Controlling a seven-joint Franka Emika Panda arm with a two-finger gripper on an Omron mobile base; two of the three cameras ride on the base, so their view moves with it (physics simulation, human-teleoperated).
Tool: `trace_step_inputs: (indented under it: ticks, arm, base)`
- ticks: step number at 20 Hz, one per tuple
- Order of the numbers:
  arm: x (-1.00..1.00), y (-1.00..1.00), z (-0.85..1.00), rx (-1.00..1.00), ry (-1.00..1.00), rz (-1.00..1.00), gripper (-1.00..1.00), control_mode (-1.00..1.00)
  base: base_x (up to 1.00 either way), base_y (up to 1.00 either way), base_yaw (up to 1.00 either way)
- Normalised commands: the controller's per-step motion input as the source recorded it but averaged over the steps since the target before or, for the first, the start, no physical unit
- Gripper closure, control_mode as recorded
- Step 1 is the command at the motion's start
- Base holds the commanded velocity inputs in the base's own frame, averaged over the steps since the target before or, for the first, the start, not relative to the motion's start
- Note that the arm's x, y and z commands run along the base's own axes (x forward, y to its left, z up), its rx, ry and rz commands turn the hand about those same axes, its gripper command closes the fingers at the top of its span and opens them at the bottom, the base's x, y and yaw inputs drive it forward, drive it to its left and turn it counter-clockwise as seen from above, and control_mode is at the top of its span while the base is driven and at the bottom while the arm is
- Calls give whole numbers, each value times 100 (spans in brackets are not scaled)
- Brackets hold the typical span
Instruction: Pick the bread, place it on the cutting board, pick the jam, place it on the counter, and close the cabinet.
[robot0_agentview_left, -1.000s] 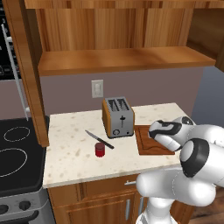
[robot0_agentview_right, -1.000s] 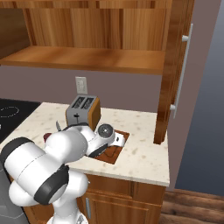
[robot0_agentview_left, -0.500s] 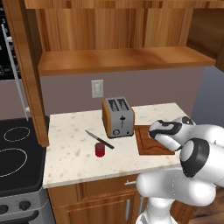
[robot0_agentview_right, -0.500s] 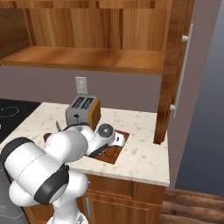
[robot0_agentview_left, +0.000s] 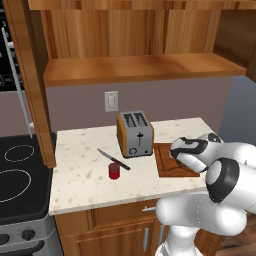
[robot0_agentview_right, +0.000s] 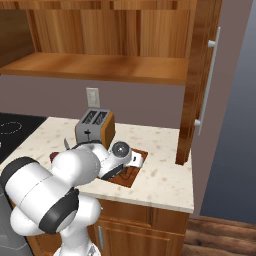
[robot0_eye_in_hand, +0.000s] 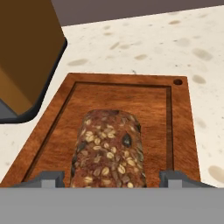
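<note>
The worktop (robot0_agentview_left: 80, 165) spans the middle of the left base view, pale and speckled. On it, the toaster (robot0_agentview_left: 135, 134) stands at centre. A knife (robot0_agentview_left: 114, 160) lies lower left of it, with the jam (robot0_agentview_left: 114, 171) touching or just beside its handle. The board (robot0_agentview_left: 170, 159) lies right of the toaster, partly behind the arm. In the hand view the bread (robot0_eye_in_hand: 110, 153) lies on the board.

Bread (robot0_eye_in_hand: 109, 151) on cutting board (robot0_eye_in_hand: 57, 127) (beside toaster (robot0_agentview_left: 135, 134)).

No readable text, label, brand, number or sign appears on any object in these three views.
</note>
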Motion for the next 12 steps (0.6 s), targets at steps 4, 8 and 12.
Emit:
trace_step_inputs:
  ticks: [4, 8, 12]
  arm:
    - [0, 0, 0, 0, 0, 0, -100, -100]
    - [0, 0, 0, 0, 0, 0, -100, -100]
    - [0, 0, 1, 0, 0, 0, -100, -100]
  base:
    - [0, 0, 0]
    - [0, 0, 0]
    - [0, 0, 0]
